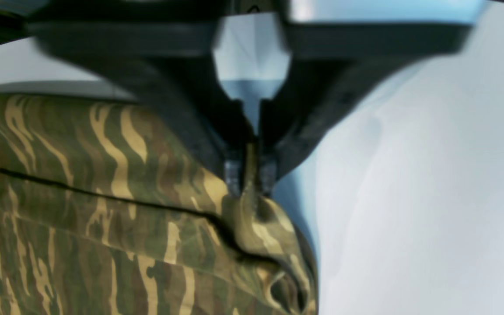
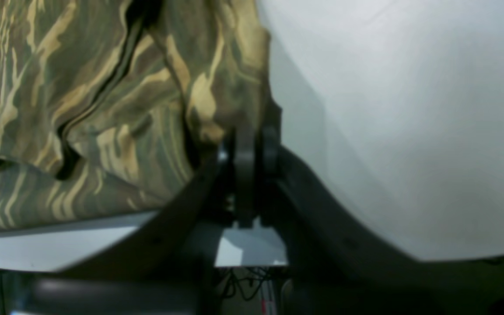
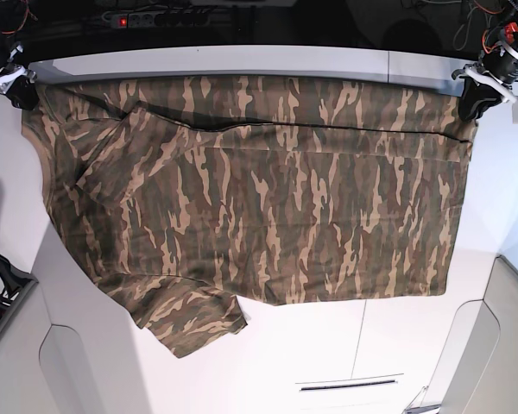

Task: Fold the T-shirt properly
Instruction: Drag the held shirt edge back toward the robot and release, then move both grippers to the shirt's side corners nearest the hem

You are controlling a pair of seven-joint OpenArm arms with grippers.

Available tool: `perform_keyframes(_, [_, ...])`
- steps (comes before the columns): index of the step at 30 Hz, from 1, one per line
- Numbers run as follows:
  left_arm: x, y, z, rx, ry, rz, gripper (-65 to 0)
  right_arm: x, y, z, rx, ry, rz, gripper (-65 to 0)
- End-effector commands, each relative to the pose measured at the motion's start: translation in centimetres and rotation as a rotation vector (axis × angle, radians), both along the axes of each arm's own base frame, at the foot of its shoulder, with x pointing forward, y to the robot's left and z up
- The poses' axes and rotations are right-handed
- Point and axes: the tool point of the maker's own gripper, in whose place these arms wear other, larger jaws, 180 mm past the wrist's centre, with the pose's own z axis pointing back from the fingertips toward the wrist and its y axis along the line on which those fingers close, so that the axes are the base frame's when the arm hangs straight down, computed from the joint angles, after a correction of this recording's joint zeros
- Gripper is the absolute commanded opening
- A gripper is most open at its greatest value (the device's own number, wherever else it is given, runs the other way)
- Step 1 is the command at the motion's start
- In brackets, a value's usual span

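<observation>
While the T-shirt (image 3: 268, 198) is spread on the tabletop (image 3: 328, 345), its 10 and 2 o'clock corners are pinched by the right gripper (image 2: 245, 144) and left gripper (image 1: 250, 173).

Both wrist views motion-blurred; T-shirt (image 1: 81, 197) cut off by frame edges there; right claw (image 2: 245, 144) tips half-hidden behind cloth.

The large camouflage-print soft cloth T-shirt (image 3: 268, 198) lies spread across the white counter (image 3: 328, 345), its folded edge along the far edge. The left hand (image 3: 476, 102) pinches its far-right corner, the right hand (image 3: 22, 93) its far-left corner.
</observation>
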Motion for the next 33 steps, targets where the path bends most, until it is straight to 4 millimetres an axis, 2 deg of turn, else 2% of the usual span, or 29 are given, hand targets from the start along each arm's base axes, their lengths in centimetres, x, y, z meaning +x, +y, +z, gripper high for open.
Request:
perform_keyframes(1, [0.6, 0.6, 1.3, 0.019, -0.042, 0.000, -52.5, 0.8, -1.2, 1.3, -0.041, -0.044, -0.008, -54.1])
perform_keyframes(3, [0.6, 0.6, 1.3, 0.018, -0.042, 0.000, -48.2, 1.1, -1.6, 1.6, -0.057, -0.069, -0.020, -41.8])
perform_keyframes(5, [0.7, 0.6, 1.4, 0.013, -0.048, 0.002, -43.7, 1.5, -2.3, 2.3, -0.067, -0.104, -0.042, -37.4])
perform_keyframes(8, [0.8, 0.9, 2.0, -0.006, -0.074, 0.020, -34.7, 2.6, -3.6, 3.6, -0.087, -0.155, -0.079, -37.4])
perform_keyframes(10, [0.9, 1.2, 2.5, -0.018, -0.095, 0.037, -31.6, 3.7, -4.5, 4.8, -0.100, -0.201, -0.104, -37.4])
perform_keyframes(14, [0.8, 2.9, 3.7, -0.002, -0.130, 0.082, -31.6, 6.6, -5.4, 7.1, -0.120, -0.287, -0.112, -37.4])
perform_keyframes(20, [0.8, 6.9, 7.2, 0.054, -0.227, 0.186, -31.6, 11.8, -6.4, 11.1, -0.180, -0.434, -0.139, -37.4])
perform_keyframes(24, [1.9, 7.7, 8.7, 0.080, -0.261, 0.170, -31.6, 14.9, -6.3, 13.4, -0.196, -0.501, -0.139, -37.4])
perform_keyframes(27, [3.4, 8.0, 9.9, 0.093, -0.299, 0.157, -31.6, 17.3, -5.2, 13.4, -0.183, -0.506, -0.115, -37.4])
perform_keyframes(30, [5.4, 7.8, 11.1, 0.114, -0.327, 0.119, -31.6, 19.6, -3.7, 11.9, -0.158, -0.480, -0.076, -37.4])
perform_keyframes(33, [7.5, 7.1, 11.3, 0.164, -0.313, 0.053, -31.5, 21.6, -2.7, 10.1, -0.146, -0.452, -0.051, -37.4])
